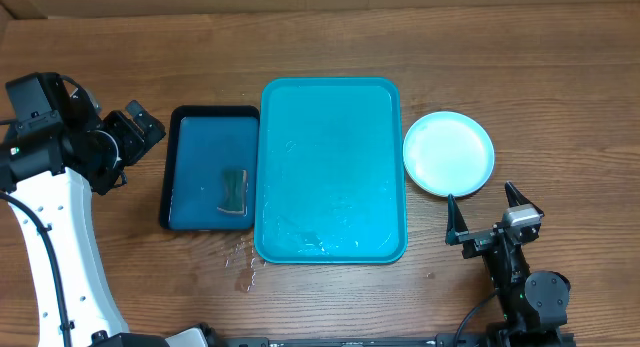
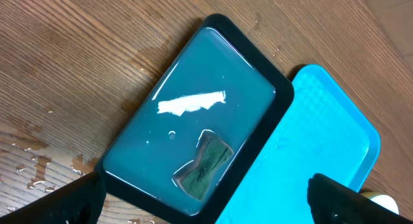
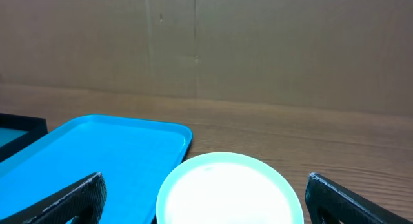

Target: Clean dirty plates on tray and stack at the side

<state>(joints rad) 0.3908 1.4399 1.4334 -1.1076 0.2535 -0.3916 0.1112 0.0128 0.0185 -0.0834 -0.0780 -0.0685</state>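
The turquoise tray (image 1: pixel 330 167) lies mid-table with nothing on it but a few water drops; it also shows in both wrist views (image 2: pixel 322 133) (image 3: pixel 97 153). One round plate (image 1: pixel 449 153) with a light blue rim and pale centre rests on the table just right of the tray. Whether others lie under it I cannot tell. My right gripper (image 1: pixel 482 199) stands open just in front of that plate (image 3: pixel 226 192), touching nothing. My left gripper (image 1: pixel 138 132) hovers open at the left, just left of a dark blue tray (image 2: pixel 161 75), and it holds nothing.
The dark blue black-rimmed tray (image 1: pixel 200 157) sits against the turquoise tray's left side, holding water and a green sponge (image 1: pixel 234 190) (image 2: pixel 205 164). Water spots (image 1: pixel 243 267) lie on the wood near the trays' front corners. A cardboard wall (image 3: pixel 206 43) backs the table.
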